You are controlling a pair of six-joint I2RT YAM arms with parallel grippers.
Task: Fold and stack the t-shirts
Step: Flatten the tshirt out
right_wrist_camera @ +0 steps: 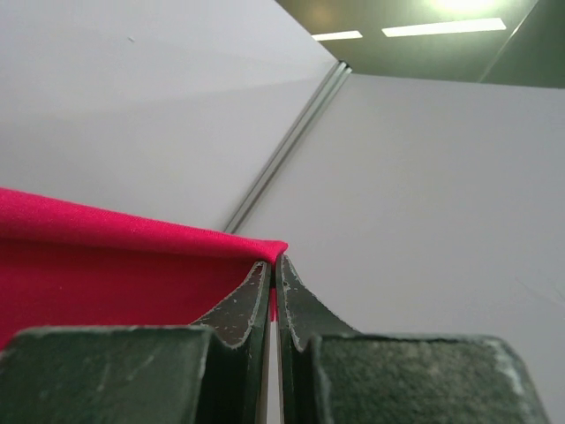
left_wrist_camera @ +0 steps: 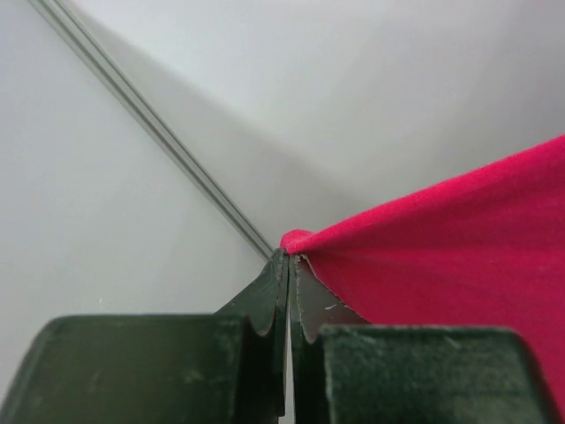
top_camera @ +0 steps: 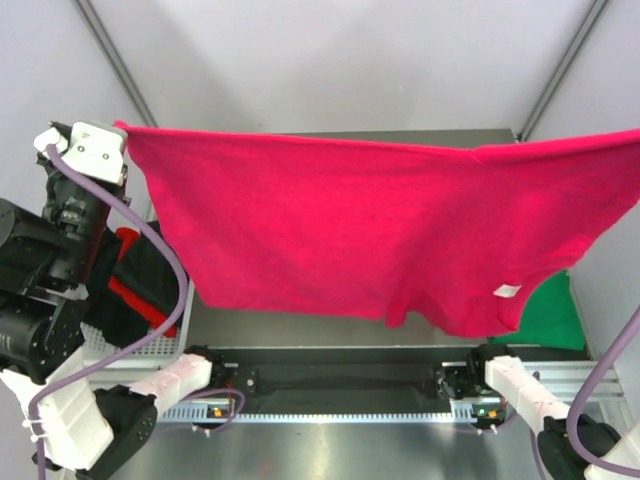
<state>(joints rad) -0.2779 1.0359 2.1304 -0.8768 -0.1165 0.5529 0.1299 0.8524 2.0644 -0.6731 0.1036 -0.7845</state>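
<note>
Because a shirt folds cleanly only once it hangs flat, the pink shirt (top_camera: 370, 220) is held up in the air, stretched wide above the surface (top_camera: 290, 330). The left end effector (left_wrist_camera: 290, 263) is pressed together on one corner of the cloth, and the right end effector (right_wrist_camera: 275, 263) pinches the opposite corner the same way. The top edge between them runs nearly taut, so the body drops as one sheet without bunching. Its lower edge hangs uneven, dipping toward the right, where a white label (top_camera: 508, 290) shows. A heap of black and red shirts (top_camera: 135, 285) lies at the left and a green shirt (top_camera: 550, 315) at the right, probably leaving the middle for laying the pink one down.
</note>
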